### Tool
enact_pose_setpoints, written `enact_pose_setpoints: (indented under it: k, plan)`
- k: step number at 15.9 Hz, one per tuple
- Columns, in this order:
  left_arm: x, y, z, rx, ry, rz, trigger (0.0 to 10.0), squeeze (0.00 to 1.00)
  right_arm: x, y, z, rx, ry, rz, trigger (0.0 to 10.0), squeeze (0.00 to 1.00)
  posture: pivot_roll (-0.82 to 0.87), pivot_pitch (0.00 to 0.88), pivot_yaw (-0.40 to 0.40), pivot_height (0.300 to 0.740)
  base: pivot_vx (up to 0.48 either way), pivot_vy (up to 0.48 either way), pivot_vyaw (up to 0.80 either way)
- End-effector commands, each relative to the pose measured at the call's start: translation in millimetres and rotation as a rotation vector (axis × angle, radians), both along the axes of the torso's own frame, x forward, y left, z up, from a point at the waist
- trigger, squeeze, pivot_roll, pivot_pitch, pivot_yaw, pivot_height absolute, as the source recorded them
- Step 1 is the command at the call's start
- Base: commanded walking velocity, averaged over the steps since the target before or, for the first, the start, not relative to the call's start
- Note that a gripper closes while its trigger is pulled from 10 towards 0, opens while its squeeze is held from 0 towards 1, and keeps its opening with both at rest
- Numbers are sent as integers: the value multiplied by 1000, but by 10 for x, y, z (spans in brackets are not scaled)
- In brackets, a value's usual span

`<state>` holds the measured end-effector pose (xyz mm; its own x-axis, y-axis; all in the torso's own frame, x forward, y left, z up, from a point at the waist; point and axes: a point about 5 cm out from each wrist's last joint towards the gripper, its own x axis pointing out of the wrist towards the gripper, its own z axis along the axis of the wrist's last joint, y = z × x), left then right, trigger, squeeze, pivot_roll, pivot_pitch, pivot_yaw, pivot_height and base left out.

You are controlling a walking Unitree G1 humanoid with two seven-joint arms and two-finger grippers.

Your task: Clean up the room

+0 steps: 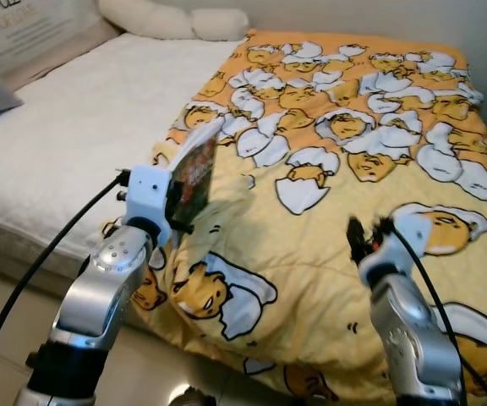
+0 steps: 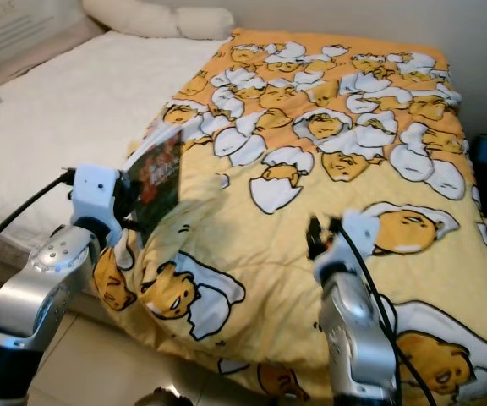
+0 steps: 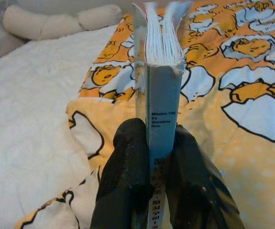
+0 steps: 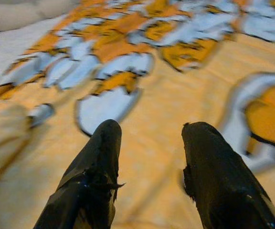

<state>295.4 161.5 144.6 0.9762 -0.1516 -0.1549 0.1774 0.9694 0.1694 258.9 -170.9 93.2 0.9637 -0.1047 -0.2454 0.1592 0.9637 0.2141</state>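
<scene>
- Left end effector (image 3: pixel 152 186) clamped on a book (image 1: pixel 198 165), fingers (image 3: pixel 123 167) pinching it at the spine end; held up over the near-left edge of the bed (image 1: pixel 74 127), above the blanket (image 1: pixel 311 254).
- Book stands on edge, long axis roughly upright, tilted a bit; dark cover w/ red print faces the robot's right in the head views.
- Left wrist view adds the grey spine w/ small text facing the cam and the white page block fanned at the far end, pointing away toward the pillows (image 1: pixel 176 21).
- Right end effector (image 4: pixel 149 157) open, nothing in it, fingers apart just over the yellow blanket, well right of the book.
- Right wrist view blurred; blanket print hard to read there.
</scene>
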Motion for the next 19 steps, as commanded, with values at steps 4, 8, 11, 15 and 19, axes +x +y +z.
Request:
enact_pose_setpoints:
  k: [4, 8, 11, 15, 19]
  plan:
    - [-116, 52, 6, 5, -30, 57, 10000, 0, -43, -1, 15, -7, 28, 10, 10000, 0, -29, 0, 76, 740, 0, 308, -636]
    - [-144, 78, 4, -19, -15, 78, 10000, 0, -22, 37, 25, -25, 34, 48, 10000, 0, -19, 0, 61, 740, 0, 318, -652]
    - [-172, 116, 9, -24, -15, 100, 10000, 0, 15, 73, 34, -36, 35, 86, 10000, 0, -8, 0, 42, 740, 0, 320, -421]
    - [-223, 151, -10, -30, -6, 131, 10000, 0, 49, 155, 44, -66, 39, 163, 10000, 0, 13, 0, 13, 740, 0, 327, 0]
    - [-246, 140, 1, -29, -7, 136, 10000, 0, 36, 208, 36, -84, 45, 206, 10000, 0, 16, 0, 10, 740, 0, 352, 0]
